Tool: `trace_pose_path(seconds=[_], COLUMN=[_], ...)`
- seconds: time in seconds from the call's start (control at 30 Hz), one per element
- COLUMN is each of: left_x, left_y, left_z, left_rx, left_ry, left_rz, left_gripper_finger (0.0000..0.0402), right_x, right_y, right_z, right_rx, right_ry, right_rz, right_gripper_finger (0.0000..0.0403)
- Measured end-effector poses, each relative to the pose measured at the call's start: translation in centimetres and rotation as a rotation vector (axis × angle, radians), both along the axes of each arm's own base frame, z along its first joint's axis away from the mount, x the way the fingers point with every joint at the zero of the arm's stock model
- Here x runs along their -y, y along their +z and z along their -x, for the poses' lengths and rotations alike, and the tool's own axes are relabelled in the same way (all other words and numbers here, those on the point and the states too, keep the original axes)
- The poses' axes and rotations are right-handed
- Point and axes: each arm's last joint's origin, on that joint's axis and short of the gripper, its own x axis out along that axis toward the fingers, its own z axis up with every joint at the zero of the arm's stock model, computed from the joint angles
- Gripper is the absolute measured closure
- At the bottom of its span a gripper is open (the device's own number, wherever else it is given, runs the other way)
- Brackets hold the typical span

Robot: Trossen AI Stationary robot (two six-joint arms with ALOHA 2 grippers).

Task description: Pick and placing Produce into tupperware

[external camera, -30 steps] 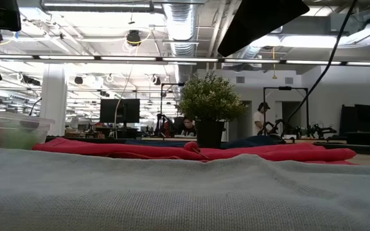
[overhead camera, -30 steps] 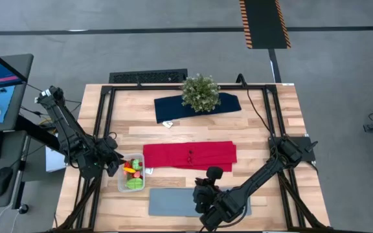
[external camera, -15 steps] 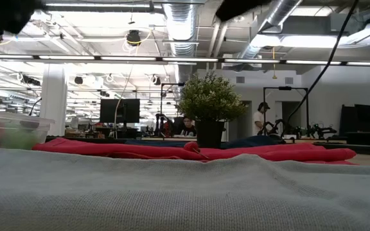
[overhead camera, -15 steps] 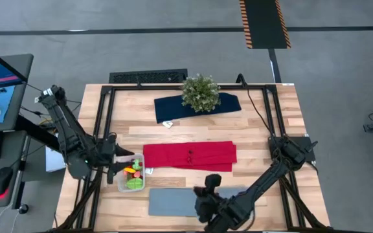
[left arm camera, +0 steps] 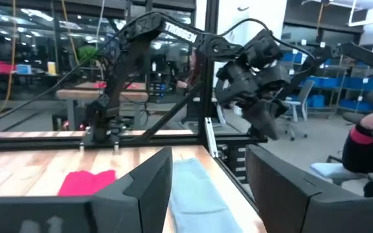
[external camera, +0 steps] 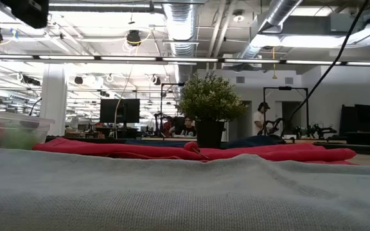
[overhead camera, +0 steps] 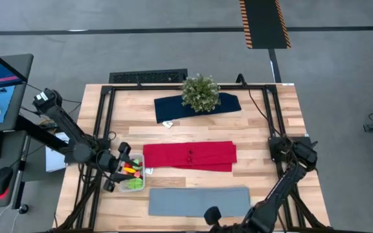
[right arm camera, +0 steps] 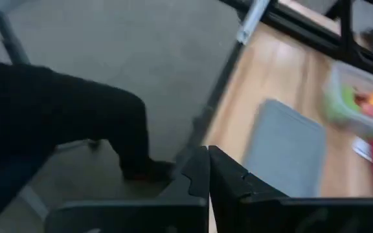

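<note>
Produce (overhead camera: 133, 171) is packed in the tupperware (overhead camera: 122, 188) at the table's left edge, which could be knocked by the wide left gripper (overhead camera: 116, 168) beside it; the right gripper (right arm camera: 208, 169) is shut, empty

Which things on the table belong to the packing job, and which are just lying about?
Job:
- produce, inside the container
- clear container, near the table's left edge
- left gripper, open beside it

Lying about:
- potted plant
- navy cloth under the plant
- red cloth
- grey mat
</note>
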Motion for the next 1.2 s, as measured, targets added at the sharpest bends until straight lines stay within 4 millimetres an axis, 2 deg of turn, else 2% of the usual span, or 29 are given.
trace_pose_path(seconds=[0.13,0.27,0.47,0.57,0.7,0.83,0.97,1.2], left_x=[-0.4,-0.5,-0.3,-0.3,-0.5,-0.5,-0.5,-0.9], left_y=[-0.8,-0.4,0.2,0.4,0.5,0.3,0.3,0.9], left_z=[-0.8,-1.9,-3.0,-3.5,-3.7,-3.7,-3.7,-3.8], left_rx=[-0.008,-0.008,0.007,0.015,0.008,-0.009,-0.013,0.04], left_ry=[-0.003,0.01,0.016,0.04,0.062,0.063,0.07,0.129], left_rz=[-0.003,-0.013,-0.045,-0.079,-0.07,-0.08,-0.081,-0.088], left_gripper_finger=[0.0217,0.0217,0.0217,0.0217,0.0217,0.0217,0.0217,0.0217], right_x=[-0.3,0.1,4.3,6.6,9.2,12.7,17.1,24.9], right_y=[0.0,-1.0,-2.4,-3.3,-4.0,-4.9,-5.5,-5.8], right_z=[-0.6,-2.5,-6.0,-7.4,-7.8,-7.4,-6.3,-2.0], right_rx=[0.047,0.103,0.098,0.101,0.062,0.014,0.093,0.147], right_ry=[0.062,0.382,0.309,0.381,0.502,0.453,0.379,0.188], right_rz=[-0.069,-0.281,-0.336,-0.416,-0.54,-0.559,-0.596,-0.605], right_gripper_finger=[0.0387,0.0366,0.0355,0.0359,0.0366,0.0371,0.0372,0.0371])
